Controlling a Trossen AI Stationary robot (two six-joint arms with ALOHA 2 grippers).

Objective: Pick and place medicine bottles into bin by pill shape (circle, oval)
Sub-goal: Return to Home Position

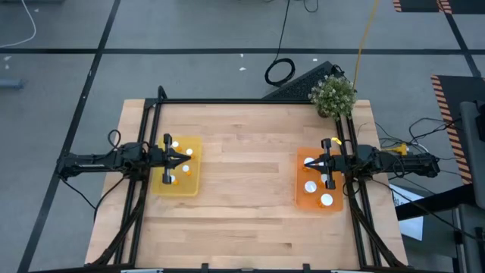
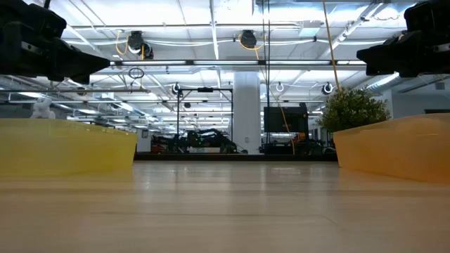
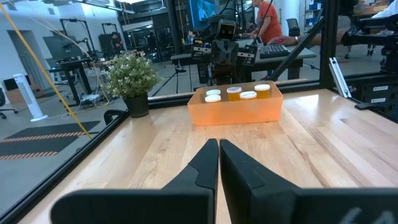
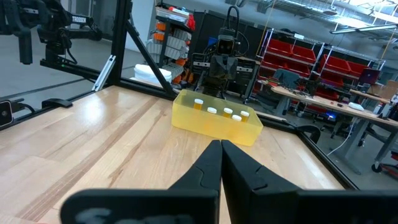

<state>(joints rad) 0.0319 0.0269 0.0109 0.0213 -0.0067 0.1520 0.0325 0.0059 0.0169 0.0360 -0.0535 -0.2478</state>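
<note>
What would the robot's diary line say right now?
bottles: all binned | yellow bin; orange bin | left gripper: shut, empty | right gripper: shut, empty

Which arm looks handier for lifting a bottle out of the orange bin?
Right. The right gripper hangs directly over the orange bin and its bottles; the left gripper is above the yellow bin, across the table. Both are shut.

You're in a big open robotics lab or workshop — long rows of ceiling lights, red storage bins on racks, workbenches, more robot rigs, cables on the taped concrete floor, and a person seated at a desk.
</note>
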